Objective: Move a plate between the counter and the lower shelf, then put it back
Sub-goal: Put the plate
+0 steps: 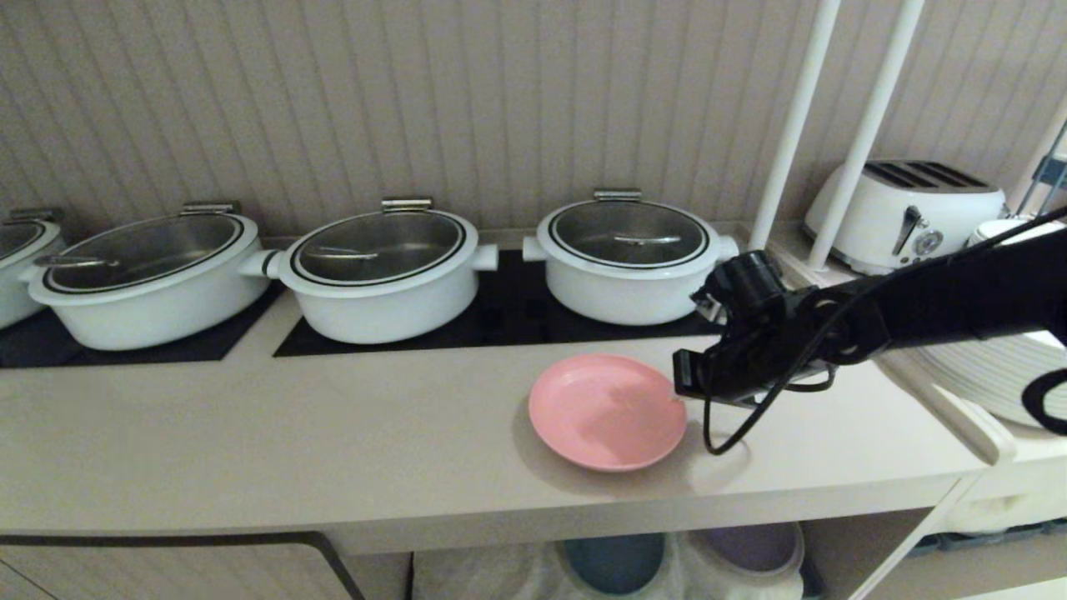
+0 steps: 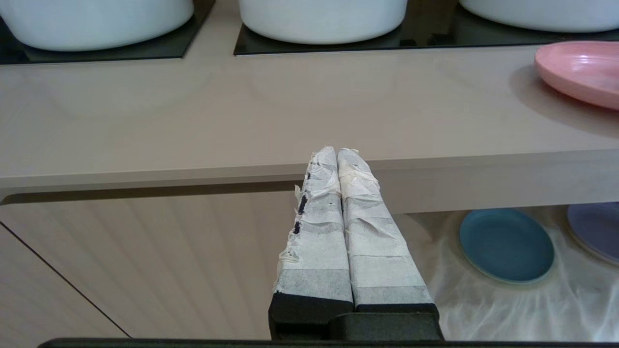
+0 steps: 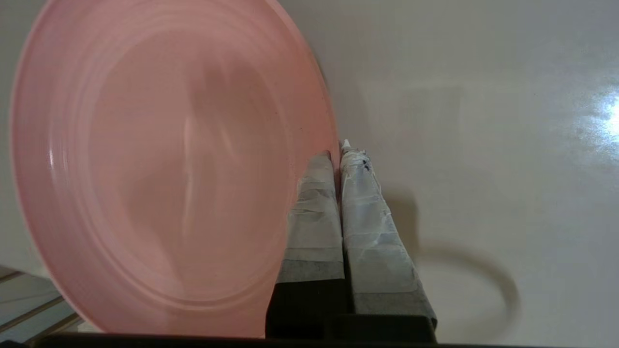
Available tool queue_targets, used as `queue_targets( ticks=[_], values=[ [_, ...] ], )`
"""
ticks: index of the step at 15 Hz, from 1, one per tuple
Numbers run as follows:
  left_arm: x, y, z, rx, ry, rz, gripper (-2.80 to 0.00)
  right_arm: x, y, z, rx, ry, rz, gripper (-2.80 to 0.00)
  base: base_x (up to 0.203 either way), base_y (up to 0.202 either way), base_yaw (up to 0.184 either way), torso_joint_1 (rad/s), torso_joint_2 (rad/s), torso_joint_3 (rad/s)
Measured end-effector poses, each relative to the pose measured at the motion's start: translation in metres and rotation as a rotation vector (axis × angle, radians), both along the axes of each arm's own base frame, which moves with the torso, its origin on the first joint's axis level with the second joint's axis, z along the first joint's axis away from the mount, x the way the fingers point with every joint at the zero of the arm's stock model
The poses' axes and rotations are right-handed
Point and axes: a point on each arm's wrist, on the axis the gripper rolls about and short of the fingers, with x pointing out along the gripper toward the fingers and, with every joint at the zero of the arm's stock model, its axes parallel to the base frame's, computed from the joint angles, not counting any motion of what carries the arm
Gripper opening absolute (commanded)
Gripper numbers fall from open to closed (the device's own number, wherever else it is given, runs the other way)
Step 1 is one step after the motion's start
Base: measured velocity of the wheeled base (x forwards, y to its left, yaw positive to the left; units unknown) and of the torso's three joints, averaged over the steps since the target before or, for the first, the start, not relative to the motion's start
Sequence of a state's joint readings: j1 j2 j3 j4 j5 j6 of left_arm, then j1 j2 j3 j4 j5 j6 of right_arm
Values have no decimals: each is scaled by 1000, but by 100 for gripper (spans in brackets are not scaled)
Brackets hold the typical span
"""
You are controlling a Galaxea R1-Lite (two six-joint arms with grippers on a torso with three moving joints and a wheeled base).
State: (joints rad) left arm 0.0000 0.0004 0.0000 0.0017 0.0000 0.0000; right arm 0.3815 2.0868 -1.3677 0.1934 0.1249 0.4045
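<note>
So the pink plate (image 1: 607, 412) is held just above the beige tabletop (image 1: 333, 433), in front of the rightmost white pot (image 1: 631, 260) and near the front edge. The right gripper (image 1: 685, 382) is right at the plate's right-hand rim, and in the right wrist view its two taped jaws are pressed together with the rim seemingly pinched between them — one jaw over the inside of the plate, one outside it. I'd call that closed on the plate's edge, and the plate looks slightly lifted; its shadow spreads out beyond it.

Down below, the lower shelf (image 2: 483, 309) has its white cloth (image 2: 493, 314) with a blue plate (image 2: 506, 245) and a purple plate (image 2: 596, 231) lying on it, and no pink one there. The left gripper (image 2: 337, 155) hangs in front of the tabletop's edge, above the ribbed cabinet door (image 2: 145, 261), jaws shut on nothing — parked, by the look of it.

How far along? From this alone I can't say which leg it is. Either the plate is freshly grabbed for the trip down to the shelf, or it's back up top and about to be let go. Whichever it is, the plate is just above the tabletop and in the right gripper's hold.
</note>
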Motion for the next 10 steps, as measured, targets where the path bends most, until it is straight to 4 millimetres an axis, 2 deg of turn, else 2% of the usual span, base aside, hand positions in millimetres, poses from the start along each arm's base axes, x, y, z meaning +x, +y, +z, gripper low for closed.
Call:
queue_targets(
  ticks=[10],
  values=[
    [0,0,0,0,0,0,-280,9,-12,-2,-1,-8,-47,-280,0,0,0,0,0,0]
  ],
)
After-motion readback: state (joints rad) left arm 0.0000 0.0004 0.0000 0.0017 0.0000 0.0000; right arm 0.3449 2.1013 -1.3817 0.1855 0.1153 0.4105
